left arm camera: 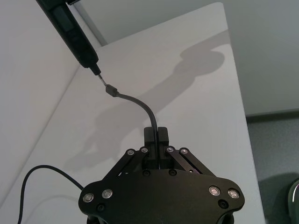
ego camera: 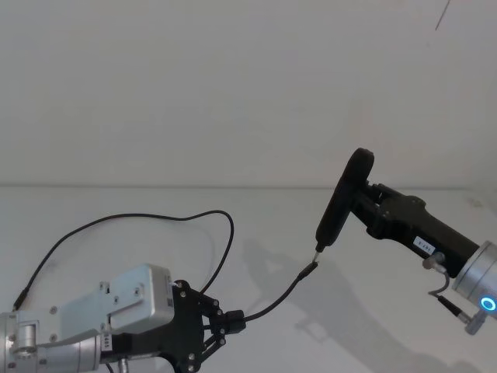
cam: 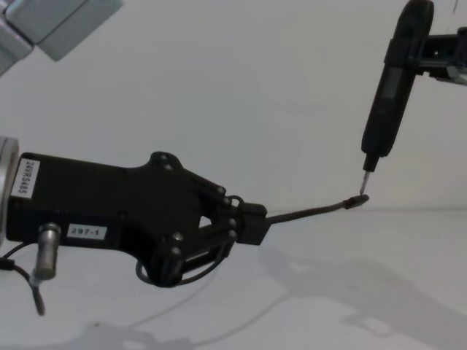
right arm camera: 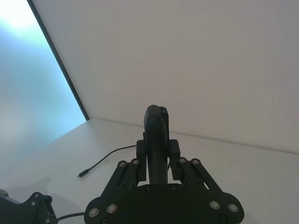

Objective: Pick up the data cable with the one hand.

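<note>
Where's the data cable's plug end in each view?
Head: thin dark data cable's small black plug, centre-right, under the slim black tool's metal tip.
Left wrist: plug, upper left.
Right wrist: can't make it out.
Chest: plug, right of centre.
Shared landmark: tool tip.

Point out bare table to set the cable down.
Bare table lies between the left pincer and the right pincer. Crowded near the tool tip and the cable plug; cable loops far left.

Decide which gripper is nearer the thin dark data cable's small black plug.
Right. The slim black tool in the right gripper nearly touches the plug; the left gripper clamps the data cable farther back.
</note>
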`<state>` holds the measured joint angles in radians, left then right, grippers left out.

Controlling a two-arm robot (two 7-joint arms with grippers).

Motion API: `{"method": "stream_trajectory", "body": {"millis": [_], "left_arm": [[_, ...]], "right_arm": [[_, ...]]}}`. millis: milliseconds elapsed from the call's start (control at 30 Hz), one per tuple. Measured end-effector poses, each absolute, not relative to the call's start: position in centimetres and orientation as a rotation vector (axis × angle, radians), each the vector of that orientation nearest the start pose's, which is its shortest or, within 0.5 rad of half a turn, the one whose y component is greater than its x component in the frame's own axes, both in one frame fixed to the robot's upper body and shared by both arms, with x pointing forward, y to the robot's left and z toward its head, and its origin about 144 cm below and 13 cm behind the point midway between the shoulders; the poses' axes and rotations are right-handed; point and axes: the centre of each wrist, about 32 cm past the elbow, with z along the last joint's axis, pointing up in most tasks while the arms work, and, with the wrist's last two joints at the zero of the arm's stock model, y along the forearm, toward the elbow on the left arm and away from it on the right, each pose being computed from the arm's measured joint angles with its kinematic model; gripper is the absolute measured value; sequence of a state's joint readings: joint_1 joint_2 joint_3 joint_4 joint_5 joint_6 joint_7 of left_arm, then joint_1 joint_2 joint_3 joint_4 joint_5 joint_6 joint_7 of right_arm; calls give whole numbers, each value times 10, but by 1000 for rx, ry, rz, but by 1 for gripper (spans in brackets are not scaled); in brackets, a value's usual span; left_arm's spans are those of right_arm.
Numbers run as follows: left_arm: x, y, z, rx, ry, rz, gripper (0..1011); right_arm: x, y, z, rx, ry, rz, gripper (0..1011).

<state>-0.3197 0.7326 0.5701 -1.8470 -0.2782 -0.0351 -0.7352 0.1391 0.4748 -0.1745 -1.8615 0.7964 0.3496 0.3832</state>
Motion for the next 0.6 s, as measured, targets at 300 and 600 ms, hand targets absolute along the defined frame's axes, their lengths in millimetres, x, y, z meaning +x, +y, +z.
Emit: {"method": "stream_trajectory", "body": {"millis": [300,600], "left_arm": [[472,241,1267,285,-450,242,40],[472,241,1267,285,-450,242,40]], "right_arm": [[475,-272,1273,178,209,-805,283],[478,-272,1272,182,213,-823,283]]}}
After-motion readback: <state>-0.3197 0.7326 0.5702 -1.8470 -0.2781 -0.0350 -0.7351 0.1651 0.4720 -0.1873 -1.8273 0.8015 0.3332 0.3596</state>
